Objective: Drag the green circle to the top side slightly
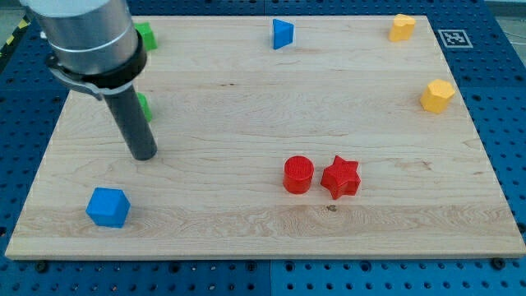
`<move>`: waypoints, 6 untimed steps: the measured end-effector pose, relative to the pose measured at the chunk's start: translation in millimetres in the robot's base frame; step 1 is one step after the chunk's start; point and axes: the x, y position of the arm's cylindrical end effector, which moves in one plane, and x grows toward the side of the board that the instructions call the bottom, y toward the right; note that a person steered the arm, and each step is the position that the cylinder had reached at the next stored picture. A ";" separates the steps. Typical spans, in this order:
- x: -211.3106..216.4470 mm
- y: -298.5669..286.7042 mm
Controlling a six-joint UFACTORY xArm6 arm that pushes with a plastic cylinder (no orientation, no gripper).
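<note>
Green circle (145,105) is mostly hidden behind my rod; I can only see a thin green edge poking out on the rod's right side, near the left edge of the board (246,222). I cannot tell its shape from that bit, so I am guessing it is the circle, since the other green block (147,35) sits further up, by the board's top left corner.

I think the green circle is a small, light, hard plastic piece. It should slide easily on smooth wood and will not bend or break. It is round, so it may roll off to one side if I push it off-centre. I would push it from its bottom side, right in the middle.

My tip (145,156) is just below the green circle and a bit apart from it. The rod has no jaws, so it holds nothing; it can only push.

Below the green circle, near the bottom left corner, is a blue block (108,206). Far to its right are a red cylinder (298,175) and a red star (341,177), nearly touching. Up and to the right is a blue triangle (283,34). Two yellow blocks, one (402,27) and another (437,96), sit far right.

I see no words, only a black and white square tag (453,38) at the top right.
</note>
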 end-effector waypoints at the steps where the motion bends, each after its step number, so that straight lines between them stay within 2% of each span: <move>1: -5.6 -14.5; 4: -48.1 -16.9; 6: -54.7 4.4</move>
